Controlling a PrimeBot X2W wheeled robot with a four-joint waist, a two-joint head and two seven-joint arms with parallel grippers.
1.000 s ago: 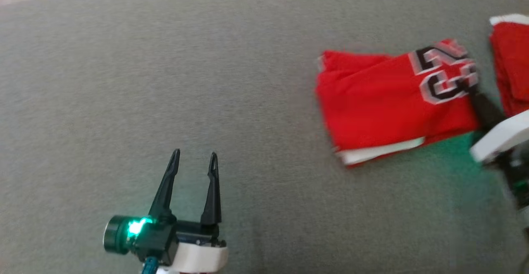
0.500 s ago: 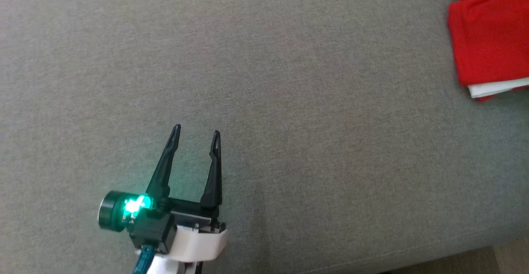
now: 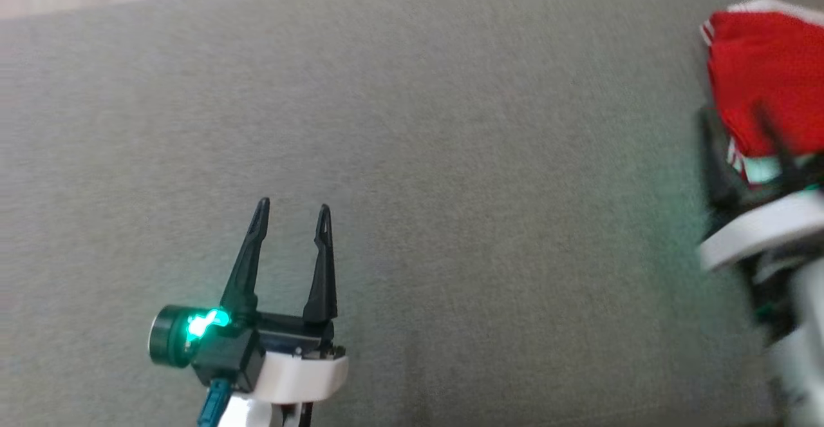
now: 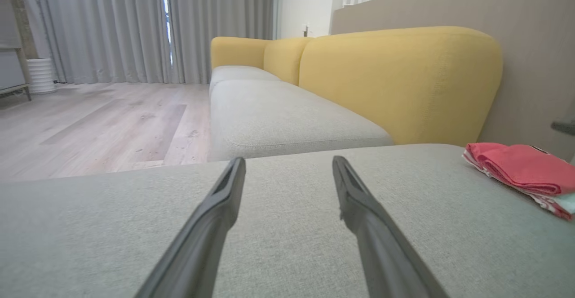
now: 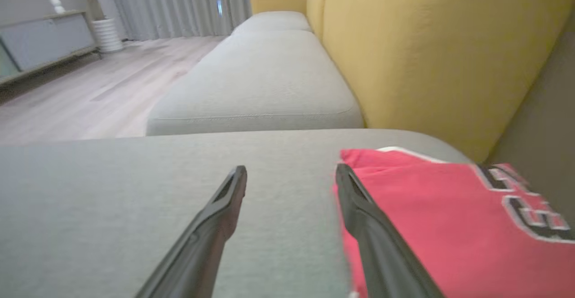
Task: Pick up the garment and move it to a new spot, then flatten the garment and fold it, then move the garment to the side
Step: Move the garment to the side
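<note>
The garment [image 3: 766, 73] is a folded red jersey with white trim and black numbers, lying on the grey cushion [image 3: 450, 189] at the far right of the head view. It also lies at the right in the left wrist view [image 4: 521, 167]. My right gripper [image 3: 740, 131], blurred, stands open at the garment's near edge. In the right wrist view the right gripper [image 5: 291, 168] has bare cushion between its fingers, and one finger lies along the garment [image 5: 449, 217]. My left gripper [image 3: 293, 205] is open and empty at the lower left, far from the garment, fingers [image 4: 288, 160] spread over the cushion.
A yellow sofa back [image 4: 395, 77] rises behind the cushion, with a second grey seat [image 4: 278, 118] beyond. Wooden floor [image 4: 103, 118] and grey curtains [image 4: 112, 24] lie to the far left. The cushion's far edge shows at the top left of the head view.
My right gripper has opened and let go of the garment's edge. The garment now sits at the right border. The left gripper stays open.
</note>
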